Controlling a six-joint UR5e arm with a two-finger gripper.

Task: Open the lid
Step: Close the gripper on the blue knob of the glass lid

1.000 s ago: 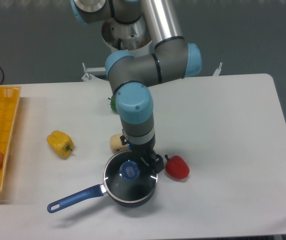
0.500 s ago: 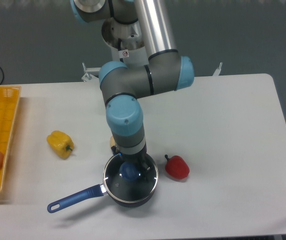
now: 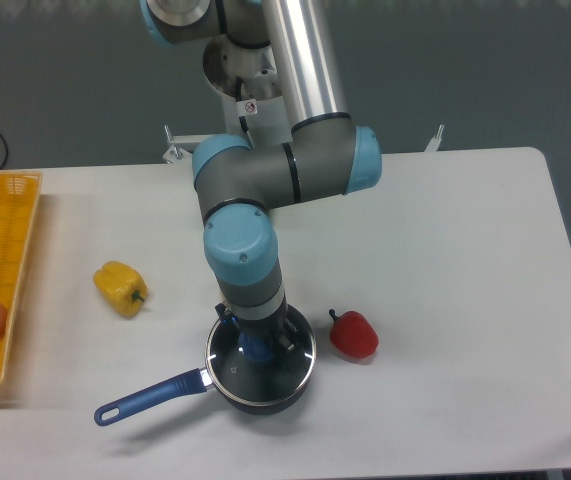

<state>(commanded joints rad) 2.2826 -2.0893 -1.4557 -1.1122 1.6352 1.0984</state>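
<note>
Here the pincer [image 3: 258, 343] sits at the lid [image 3: 265, 368] knob, on the saucepan [image 3: 227, 388]

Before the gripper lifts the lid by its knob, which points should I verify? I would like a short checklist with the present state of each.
1. Lid sits flat on the saucepan: ok.
2. Gripper is over the blue knob: ok.
3. Fingers closed on the knob: cannot tell, the wrist hides them.
4. Red pepper stands apart from the pan, on the right: ok.
5. Yellow pepper is well away on the left: ok.
6. Pan held down during the lift: not ok, nothing holds it.
</note>
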